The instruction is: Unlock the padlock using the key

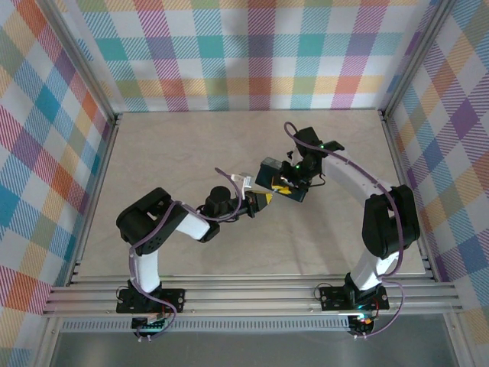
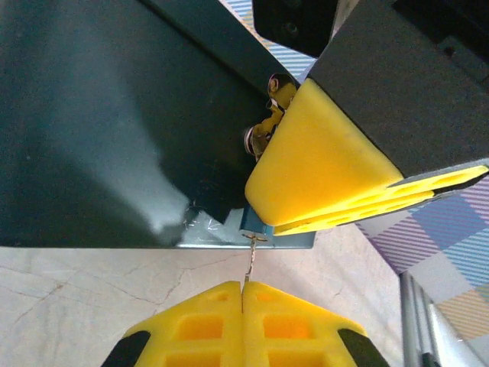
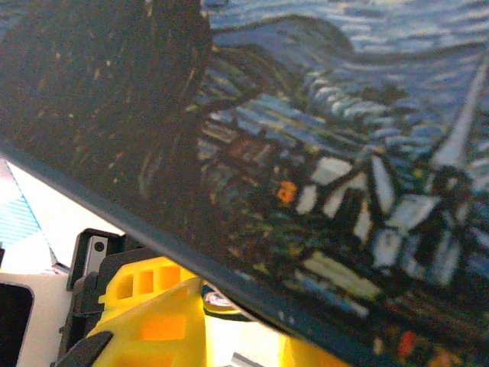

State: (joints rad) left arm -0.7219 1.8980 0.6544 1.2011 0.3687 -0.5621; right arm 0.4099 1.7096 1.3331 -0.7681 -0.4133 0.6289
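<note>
Nearest, the left end effector (image 2: 241,297), its yellow fingers pressed together on the thin silvery metal key (image 2: 250,258). Just beyond its tips is the small blue padlock (image 2: 114,115), clamped by the right end effector (image 1: 289,183). The key tip appears seated; turning well calls for a straight shank and a gentle twist.

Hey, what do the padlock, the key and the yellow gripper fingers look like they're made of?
The padlock: a small, plain blue body with a brassy keyhole end. It could be coated metal or plastic; I can't tell which. The key: thin, silvery and glinting, so probably metal. The fingers of the left gripper: matte yellow with moulded hollow cells, so probably plastic.
</note>
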